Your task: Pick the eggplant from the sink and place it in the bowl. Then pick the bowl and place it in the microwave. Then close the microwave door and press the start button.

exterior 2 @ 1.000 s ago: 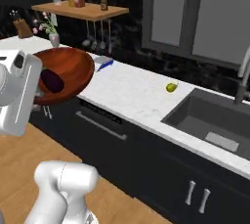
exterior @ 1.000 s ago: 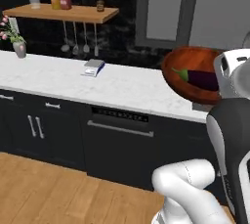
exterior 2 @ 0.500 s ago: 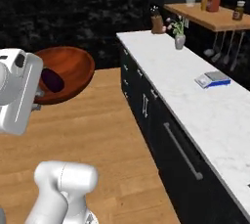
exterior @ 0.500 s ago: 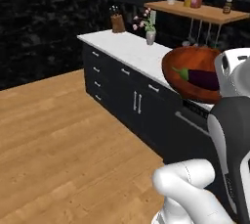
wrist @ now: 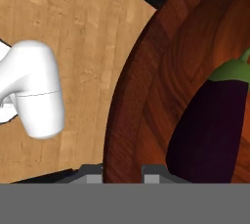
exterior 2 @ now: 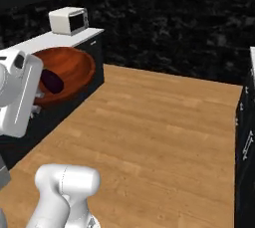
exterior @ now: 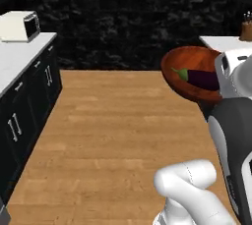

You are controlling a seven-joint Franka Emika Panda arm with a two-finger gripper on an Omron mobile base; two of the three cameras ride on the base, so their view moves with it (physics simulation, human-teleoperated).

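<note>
The reddish-brown bowl [exterior: 188, 66] hangs in the air, tilted, at the white hand's side, well above the wooden floor. My gripper [wrist: 122, 172] is shut on the bowl's rim [wrist: 128, 120], one finger on each side of the wall. The dark purple eggplant [exterior: 202, 78] with its green cap lies inside the bowl [exterior 2: 70, 70], and the eggplant [exterior 2: 51, 80] rests against the side nearest the hand. In the hand view the eggplant [wrist: 209, 125] lies just right of the gripped rim. The sink is out of view.
An open stretch of wooden floor [exterior: 123, 121] runs ahead to a black stone wall. A dark cabinet run with a pale counter [exterior: 17, 57] stands to the left, carrying a small white boxy appliance [exterior 2: 69, 20]. More dark cabinets [exterior 2: 245, 137] and a knife block [exterior: 245, 28] stand to the right.
The whole picture has swung round as the base turned: the counter with the shelf has left the views and open floor has come in. The bowl with the eggplant stays in the grip.
</note>
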